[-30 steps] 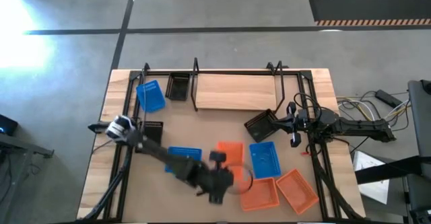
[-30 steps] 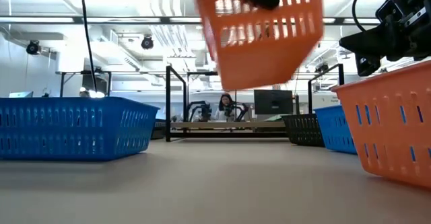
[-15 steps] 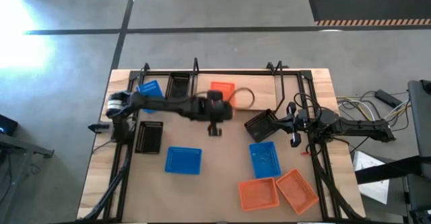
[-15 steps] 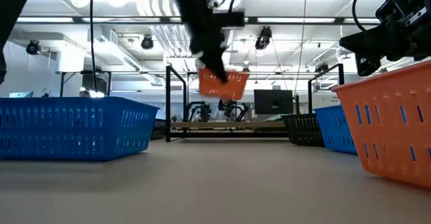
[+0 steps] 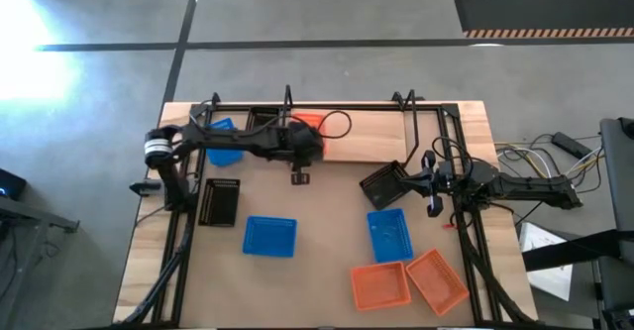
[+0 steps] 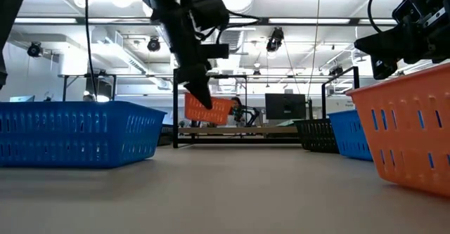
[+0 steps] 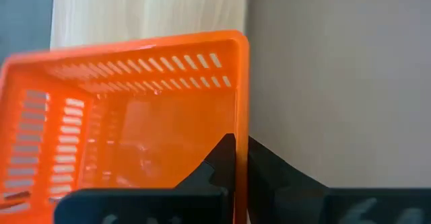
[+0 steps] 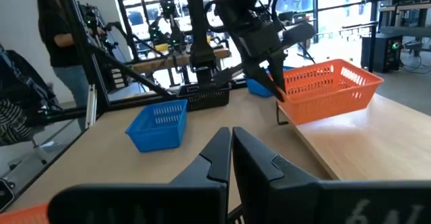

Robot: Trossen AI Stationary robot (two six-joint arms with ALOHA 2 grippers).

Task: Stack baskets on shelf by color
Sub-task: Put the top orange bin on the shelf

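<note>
hovering over the shelf (image 5: 367,137) — empty orange basket (image 5: 306,125) pinched in left gripper (image 5: 302,144) fingers; right fingers together.

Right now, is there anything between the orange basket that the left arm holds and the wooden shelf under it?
Nothing visible: the left gripper holds the orange basket over the shelf's bare left end.

My left gripper (image 6: 200,93) holds an orange basket (image 6: 207,109) tilted in the air above the far shelf (image 6: 239,131). A blue basket (image 6: 77,132) sits near left; another orange basket (image 6: 408,132) sits near right (my right arm (image 6: 404,27) hangs beyond it).
</note>
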